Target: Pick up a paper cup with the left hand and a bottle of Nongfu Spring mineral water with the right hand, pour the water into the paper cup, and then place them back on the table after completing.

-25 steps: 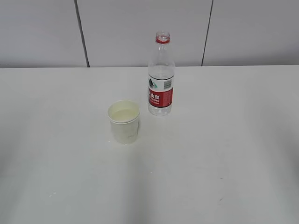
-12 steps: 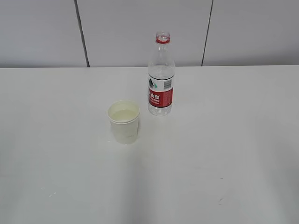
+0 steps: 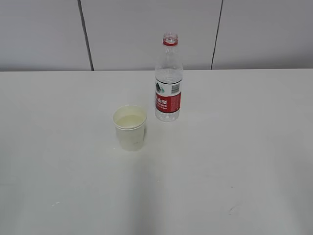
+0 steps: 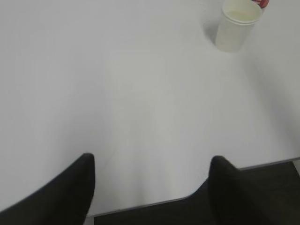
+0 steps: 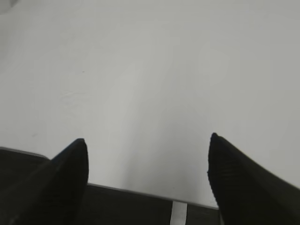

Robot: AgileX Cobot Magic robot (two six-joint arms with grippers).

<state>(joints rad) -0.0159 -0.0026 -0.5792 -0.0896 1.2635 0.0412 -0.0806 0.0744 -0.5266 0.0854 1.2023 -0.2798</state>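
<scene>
White table [image 3: 254, 147], left hand [image 4: 152, 161] fingers wide apart (empty), right hand [image 5: 147, 143] likewise

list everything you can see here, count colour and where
cup: 1, off-white paper, liquid inside, upright mid-table, left and in front of the bottle
bottle: 1, clear with red label and red neck ring, no cap, upright behind the cup
table: 1, white, fills the lower view
wall: grey panels with dark seams, behind the table
left gripper: 1, black, open, over the near edge
right gripper: 1, black, open, over the near edge
</scene>
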